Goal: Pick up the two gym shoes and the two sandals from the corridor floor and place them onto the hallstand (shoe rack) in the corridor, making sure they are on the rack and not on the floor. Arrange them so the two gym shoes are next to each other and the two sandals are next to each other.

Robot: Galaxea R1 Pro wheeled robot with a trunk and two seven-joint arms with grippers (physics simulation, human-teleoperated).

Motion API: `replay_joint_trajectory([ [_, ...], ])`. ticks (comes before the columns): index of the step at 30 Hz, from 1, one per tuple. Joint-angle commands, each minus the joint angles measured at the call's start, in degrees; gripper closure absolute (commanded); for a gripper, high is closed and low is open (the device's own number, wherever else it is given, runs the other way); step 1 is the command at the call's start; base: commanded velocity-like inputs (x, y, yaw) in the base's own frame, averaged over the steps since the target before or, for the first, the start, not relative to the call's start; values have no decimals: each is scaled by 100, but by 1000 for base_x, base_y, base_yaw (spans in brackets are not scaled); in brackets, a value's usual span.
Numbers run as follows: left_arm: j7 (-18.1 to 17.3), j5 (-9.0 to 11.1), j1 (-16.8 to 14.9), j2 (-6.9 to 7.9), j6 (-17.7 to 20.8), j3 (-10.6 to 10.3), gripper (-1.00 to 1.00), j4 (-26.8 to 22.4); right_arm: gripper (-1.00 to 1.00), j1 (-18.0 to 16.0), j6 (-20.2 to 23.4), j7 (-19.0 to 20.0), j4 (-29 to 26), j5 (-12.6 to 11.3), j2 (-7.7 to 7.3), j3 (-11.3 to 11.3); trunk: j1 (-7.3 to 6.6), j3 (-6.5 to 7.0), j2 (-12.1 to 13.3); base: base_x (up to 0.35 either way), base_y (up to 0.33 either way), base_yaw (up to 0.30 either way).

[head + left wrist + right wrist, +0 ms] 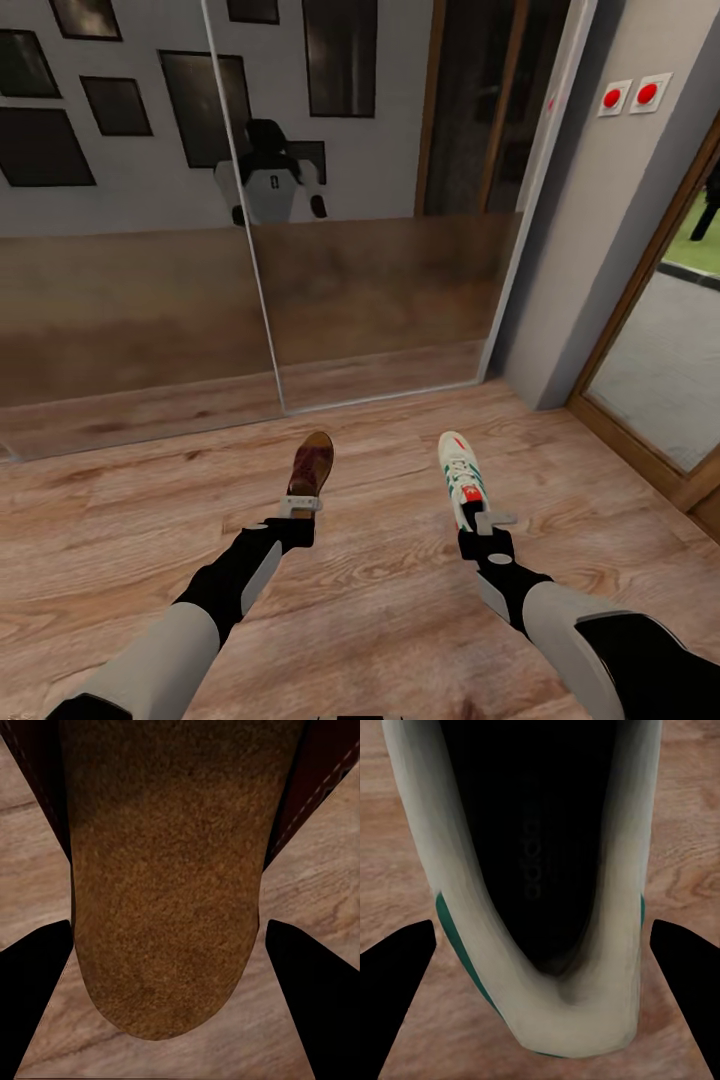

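Over the corridor floor (120, 540), light brown planks running up to a mirrored sliding door (240, 200), we hold both our arms stretched forward, each with a shoe.

On our left, the left gripper (303, 505) is closed on the heel end of a sandal (311, 464), whose dark brown footbed points away from us toward the mirror. From the left wrist camera we see the sandal (169, 900) as a broad brown suede-like surface running out between the two dark fingers (37, 997), with floor planks beneath it; whether it clears the floor we cannot tell.

On our right, the right gripper (484, 522) is clamped on the heel of a gym shoe (461, 476), white with green stripes and a red patch, toe pointing away. From the right wrist camera we look into the gym shoe (465, 915), its dark opening and white rim between the fingers (690, 990).

Sandal and gym shoe lie well apart, roughly parallel.
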Motion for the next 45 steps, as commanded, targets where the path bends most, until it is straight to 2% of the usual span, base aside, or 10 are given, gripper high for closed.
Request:
replay_joint_trajectory([
  [1, 29, 55, -3, 4, 24, -24, 100, -7, 100, -7, -36, -24, 26, -10, 3, 44, -1, -3, -2, 0, 0, 190],
  [45, 38, 55, -2, 4, 11, -16, 100, -7, 100, 11, -38, -26, 26, -8, 44, 52, -1, 168, -2, 0, 0, 271],
])
